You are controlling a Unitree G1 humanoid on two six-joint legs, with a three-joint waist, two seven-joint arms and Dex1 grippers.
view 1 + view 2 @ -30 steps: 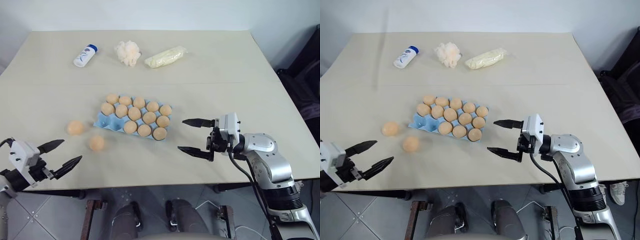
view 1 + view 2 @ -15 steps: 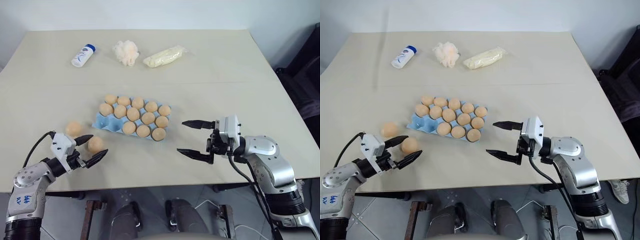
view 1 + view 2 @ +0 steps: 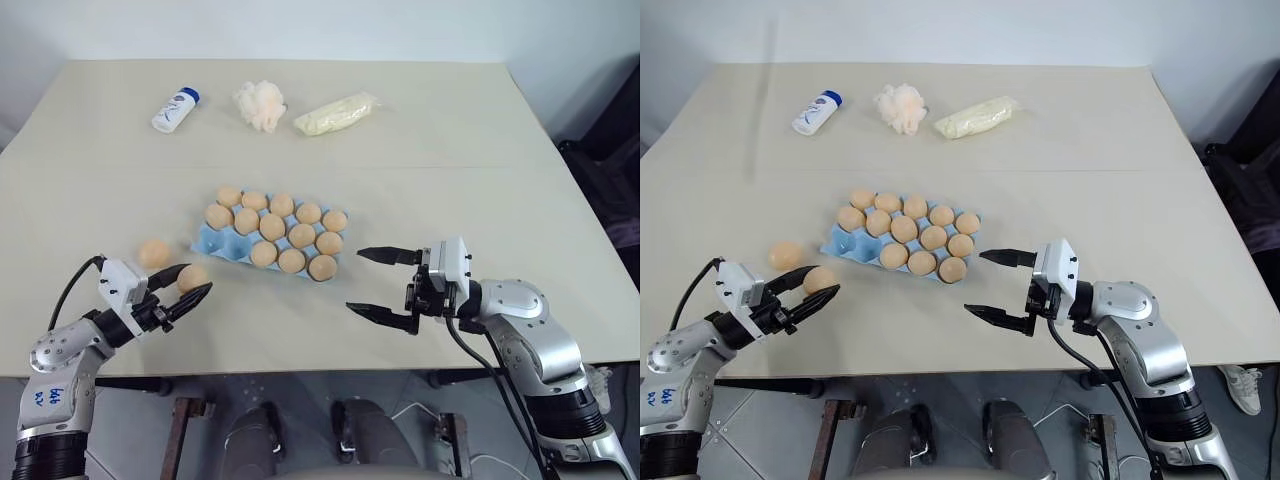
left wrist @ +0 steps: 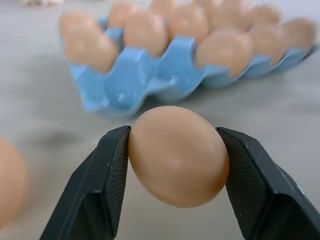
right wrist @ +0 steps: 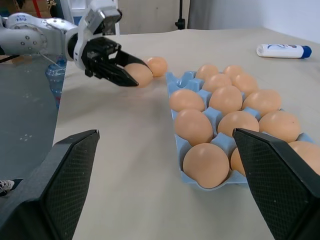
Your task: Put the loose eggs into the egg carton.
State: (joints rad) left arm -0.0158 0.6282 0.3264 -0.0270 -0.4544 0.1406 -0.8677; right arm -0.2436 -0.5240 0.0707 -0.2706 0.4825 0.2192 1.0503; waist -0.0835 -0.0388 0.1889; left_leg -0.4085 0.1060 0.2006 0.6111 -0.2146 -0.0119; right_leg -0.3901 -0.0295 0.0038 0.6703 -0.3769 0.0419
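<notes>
Smooth oval egg point(image 4: 177, 155) between black pincer point(image 3: 187, 284) fingers, moulded blue carton point(image 3: 212, 243)

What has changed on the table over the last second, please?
The left gripper reached in from the table's near edge to the nearer loose tan egg and closed on it. The right gripper stayed open beside the light-blue moulded egg carton; the other loose egg did not move.

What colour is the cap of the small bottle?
Blue cap on the white bottle, clearest in the right wrist view.
</notes>
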